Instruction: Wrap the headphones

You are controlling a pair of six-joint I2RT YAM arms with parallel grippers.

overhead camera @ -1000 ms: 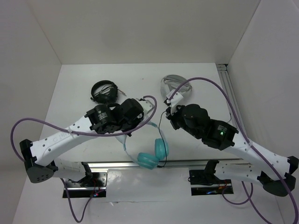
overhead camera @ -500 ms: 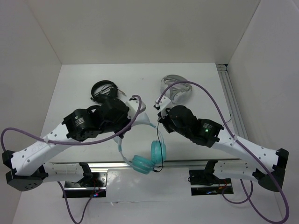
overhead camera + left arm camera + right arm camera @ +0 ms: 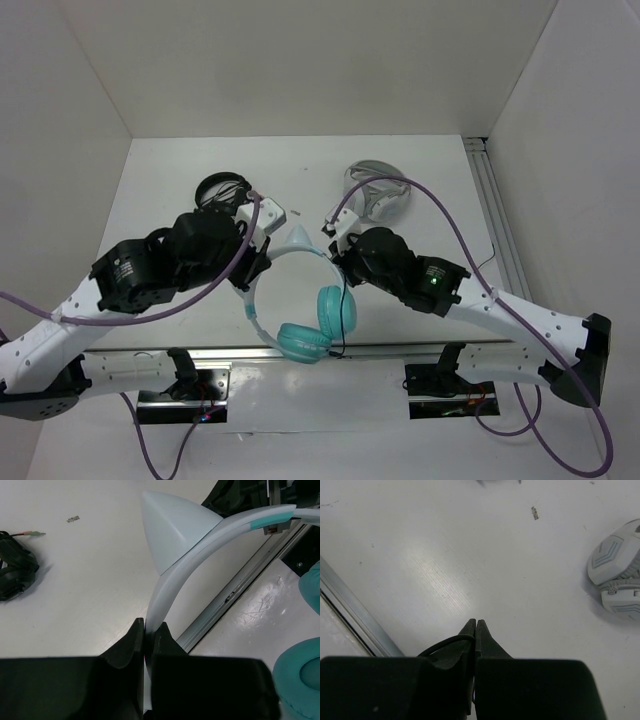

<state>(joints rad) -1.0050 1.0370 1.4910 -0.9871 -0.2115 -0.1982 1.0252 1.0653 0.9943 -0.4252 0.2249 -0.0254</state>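
The headphones have two teal ear cups (image 3: 335,308) near the table's front edge and a pale headband (image 3: 285,255) with a pointed cat ear. My left gripper (image 3: 252,272) is shut on the headband (image 3: 167,587) at its left side and holds it arched up. The left wrist view shows the gripper (image 3: 148,627) and a teal cup (image 3: 300,680) at the lower right. My right gripper (image 3: 340,262) is shut on the thin black cable (image 3: 445,644), just right of the headband. The right wrist view shows the gripper (image 3: 475,625) closed above the bare table. The cable (image 3: 343,330) hangs down beside the right cup.
All-black headphones (image 3: 222,190) lie at the back left and also show in the left wrist view (image 3: 12,565). White and grey headphones (image 3: 375,192) lie at the back right, seen too in the right wrist view (image 3: 617,570). A metal rail (image 3: 400,350) runs along the table's front edge.
My left arm has risen and lifted the headband with it; the arch now stands clear between the grippers. The ear cups have shifted slightly left. My right gripper moved left with the cable.
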